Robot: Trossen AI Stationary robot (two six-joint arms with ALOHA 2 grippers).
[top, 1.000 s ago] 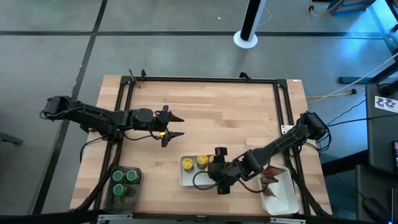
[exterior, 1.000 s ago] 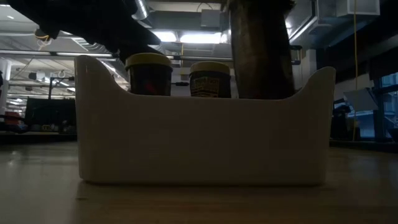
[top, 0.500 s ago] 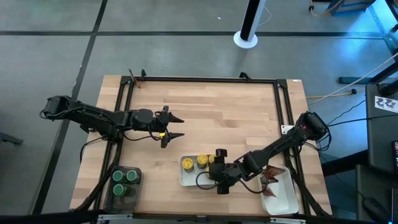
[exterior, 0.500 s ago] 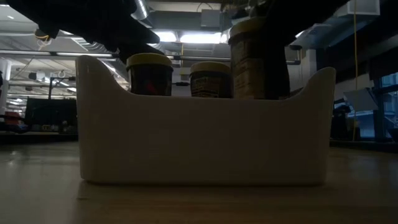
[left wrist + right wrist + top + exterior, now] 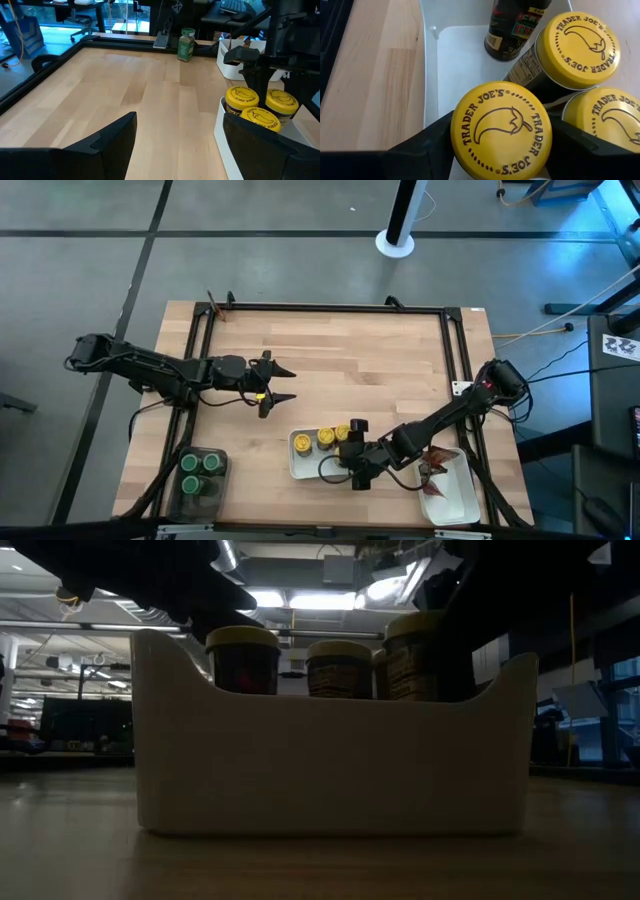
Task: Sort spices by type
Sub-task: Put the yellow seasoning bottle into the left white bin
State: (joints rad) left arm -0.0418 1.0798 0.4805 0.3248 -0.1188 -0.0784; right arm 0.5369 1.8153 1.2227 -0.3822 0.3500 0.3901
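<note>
A white tray (image 5: 300, 468) near the table's front edge holds several yellow-capped spice jars (image 5: 323, 438), standing along its far side. My right gripper (image 5: 350, 455) reaches down into this tray, shut on one more yellow-capped jar (image 5: 501, 130), which the low view shows level with the others (image 5: 410, 655). The tray wall hides its base. My left gripper (image 5: 278, 383) hangs open over bare wood left of centre, with nothing between its fingers (image 5: 115, 137). My right gripper pinches the jar at its yellow cap's rim (image 5: 457, 137), one finger (image 5: 415, 150) on each side. The fingers slant down from the table's right. The jar stands upright inside the tray beside the others. Whether its base rests on the tray floor cannot be told.
A dark bin (image 5: 200, 475) with green-capped jars sits at the near left. A second white tray (image 5: 455, 500) at the near right has red-orange packets (image 5: 437, 461) at its far end. One green-capped jar (image 5: 186, 44) stands by the table's right frame.
My right gripper has come down with the yellow-capped jar, from above the tray's rim to level with the other jars. One end of the tray has shifted slightly in the low view.
</note>
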